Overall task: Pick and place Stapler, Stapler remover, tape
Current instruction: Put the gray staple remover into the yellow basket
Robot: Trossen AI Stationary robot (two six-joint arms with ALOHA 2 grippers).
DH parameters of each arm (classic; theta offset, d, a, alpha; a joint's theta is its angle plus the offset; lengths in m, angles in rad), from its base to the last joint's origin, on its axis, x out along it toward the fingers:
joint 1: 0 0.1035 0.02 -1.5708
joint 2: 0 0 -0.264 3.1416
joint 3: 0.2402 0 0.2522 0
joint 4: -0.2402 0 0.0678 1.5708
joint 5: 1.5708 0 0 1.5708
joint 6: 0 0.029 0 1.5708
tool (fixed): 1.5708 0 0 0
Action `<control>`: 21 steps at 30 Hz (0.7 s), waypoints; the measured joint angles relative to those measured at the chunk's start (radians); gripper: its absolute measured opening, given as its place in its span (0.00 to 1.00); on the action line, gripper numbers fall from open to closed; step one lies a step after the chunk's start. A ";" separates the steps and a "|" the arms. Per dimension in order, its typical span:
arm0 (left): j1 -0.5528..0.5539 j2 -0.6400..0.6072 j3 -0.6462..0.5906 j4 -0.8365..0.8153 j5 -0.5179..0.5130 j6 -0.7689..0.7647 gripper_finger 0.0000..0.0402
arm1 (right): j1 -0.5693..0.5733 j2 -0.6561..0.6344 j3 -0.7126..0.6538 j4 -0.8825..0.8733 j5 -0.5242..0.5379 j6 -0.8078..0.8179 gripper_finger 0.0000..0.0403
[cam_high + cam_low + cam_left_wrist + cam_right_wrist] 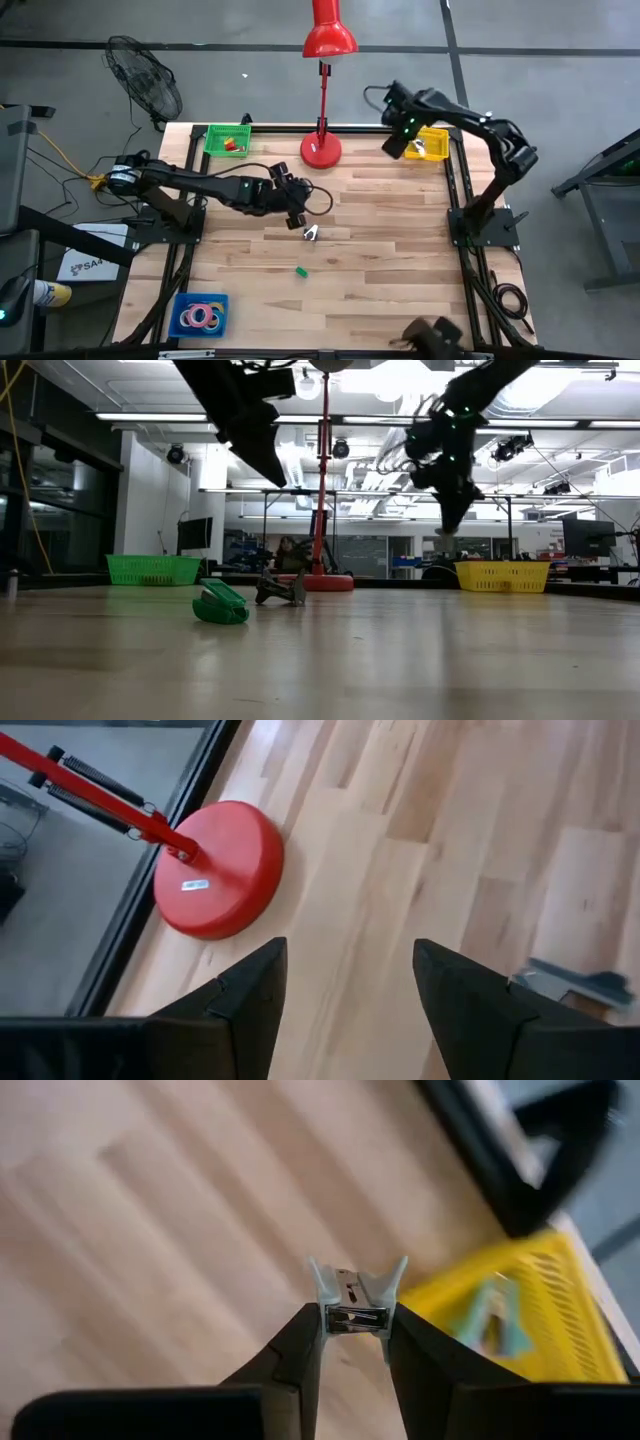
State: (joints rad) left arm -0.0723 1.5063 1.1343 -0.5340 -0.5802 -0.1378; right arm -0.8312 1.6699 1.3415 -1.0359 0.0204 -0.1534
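My right gripper [355, 1342] hangs above the table beside the yellow basket [430, 147] and is shut on a small pale stapler remover [356, 1292]. Another pale item [494, 1323] lies inside that basket. My left gripper [350, 990] is open and empty, in the air at mid-table [296, 207], pointing toward the red lamp base [220, 870]. A second stapler remover [310, 233] lies on the table just near of it. The green stapler [220, 604] rests on the table closer to the near edge. Tape rolls [198, 316] lie in the blue basket at the near left corner. My right gripper pinches the stapler remover between its two fingertips [305, 1330], gripping its metal middle [355, 1318]. The two pale wings [322, 1280] stick out past the fingers. It is lifted clear of the table, held from above.
A red desk lamp [322, 148] stands at the far middle of the table, its head high above. A green basket [228, 138] with small items sits at the far left. Black frame rails run along the table's left and right edges. Bare wood lies between the baskets.
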 joint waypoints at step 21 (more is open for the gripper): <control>0.182 0.000 0.000 0.000 0.195 0.226 0.53 | -0.251 0.000 -0.160 0.084 0.074 0.151 0.32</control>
State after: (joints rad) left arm 0.1094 1.5063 1.1341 -0.5339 -0.3853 0.0880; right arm -1.0821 1.6703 1.1812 -0.9524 0.0942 -0.0020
